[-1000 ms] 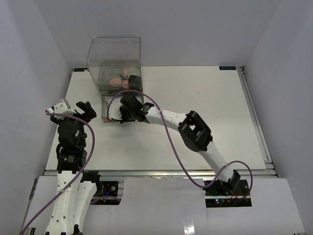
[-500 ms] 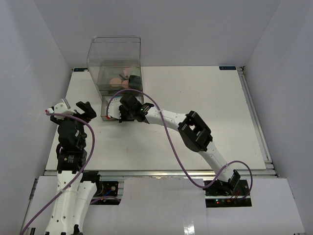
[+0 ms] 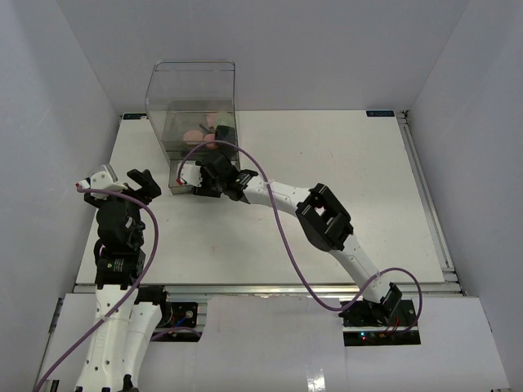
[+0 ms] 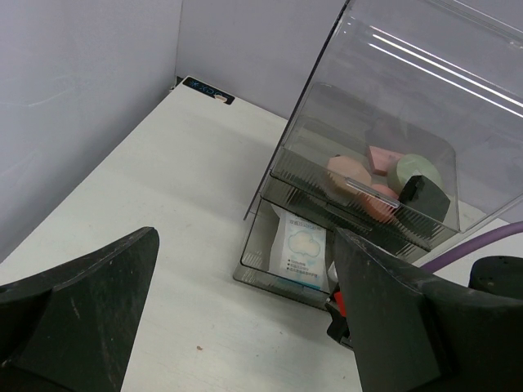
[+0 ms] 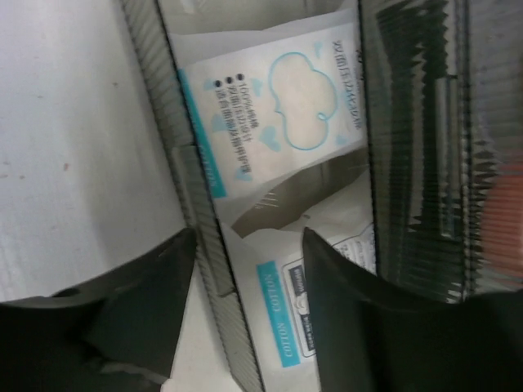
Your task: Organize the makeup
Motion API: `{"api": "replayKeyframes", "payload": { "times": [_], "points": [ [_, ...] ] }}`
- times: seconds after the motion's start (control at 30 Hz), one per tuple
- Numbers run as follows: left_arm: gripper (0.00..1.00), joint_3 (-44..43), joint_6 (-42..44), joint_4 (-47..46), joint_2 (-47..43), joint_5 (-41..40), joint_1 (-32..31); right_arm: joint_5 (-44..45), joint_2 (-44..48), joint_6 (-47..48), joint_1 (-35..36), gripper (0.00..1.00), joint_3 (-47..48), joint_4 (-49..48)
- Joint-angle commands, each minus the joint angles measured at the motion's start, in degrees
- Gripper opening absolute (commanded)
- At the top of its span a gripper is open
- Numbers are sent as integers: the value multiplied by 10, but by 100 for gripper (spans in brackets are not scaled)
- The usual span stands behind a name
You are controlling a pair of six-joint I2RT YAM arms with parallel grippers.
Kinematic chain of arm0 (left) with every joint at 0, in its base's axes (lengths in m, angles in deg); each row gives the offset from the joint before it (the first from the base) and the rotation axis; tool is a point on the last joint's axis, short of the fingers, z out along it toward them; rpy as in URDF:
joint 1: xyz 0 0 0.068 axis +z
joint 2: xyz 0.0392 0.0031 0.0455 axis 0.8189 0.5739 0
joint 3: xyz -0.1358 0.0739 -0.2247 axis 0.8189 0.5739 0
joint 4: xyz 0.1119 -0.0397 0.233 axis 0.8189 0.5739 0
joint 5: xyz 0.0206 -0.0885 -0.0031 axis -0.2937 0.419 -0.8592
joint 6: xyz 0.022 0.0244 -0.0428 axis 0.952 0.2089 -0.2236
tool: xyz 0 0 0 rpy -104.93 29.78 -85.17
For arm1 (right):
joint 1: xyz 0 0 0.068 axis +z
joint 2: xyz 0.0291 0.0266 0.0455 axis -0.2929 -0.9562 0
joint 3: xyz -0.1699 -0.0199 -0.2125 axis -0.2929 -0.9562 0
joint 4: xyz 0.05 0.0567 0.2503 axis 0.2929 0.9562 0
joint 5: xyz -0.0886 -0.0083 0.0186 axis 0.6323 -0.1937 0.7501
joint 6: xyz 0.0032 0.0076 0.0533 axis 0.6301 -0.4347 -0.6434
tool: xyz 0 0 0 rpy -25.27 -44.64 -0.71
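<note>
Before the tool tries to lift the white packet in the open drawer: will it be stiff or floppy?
Probably floppy: the white packet looks like a thin film pouch, and the second packet next to it looks creased. Likely light for its size, since it lies flat. It may slip, as its surface seems smooth.

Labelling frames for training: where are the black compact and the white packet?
black compact (image 4: 426, 198), left wrist view, its top face.
white packet (image 4: 301, 245), left wrist view, its printed front.
</note>
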Motion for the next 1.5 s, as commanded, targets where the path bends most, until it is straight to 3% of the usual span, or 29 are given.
{"api": "replayKeyframes", "payload": {
  "times": [0.0,0.13,0.4,0.57,0.63,1.0,1.47],
  "points": [
    [98,3,-3,-8,-2,-1,2,-55,37,-31,-9,72,28,-7],
    [98,3,-3,-8,-4,-1,2,-153,60,-44,-8,76,41,34],
    [98,4,-3,-8,-5,-2,2,-311,72,-15,-7,74,57,113],
    [98,4,-4,-7,-8,-3,2,-412,64,63,-7,62,50,175],
    [98,4,-4,-8,-7,-3,2,-417,51,71,-6,40,46,180],
    [98,4,-6,-9,-7,4,2,-231,-24,66,-2,15,77,116],
    [98,6,-6,-10,-6,10,2,9,-94,23,-2,10,101,-93]
  ]
}}
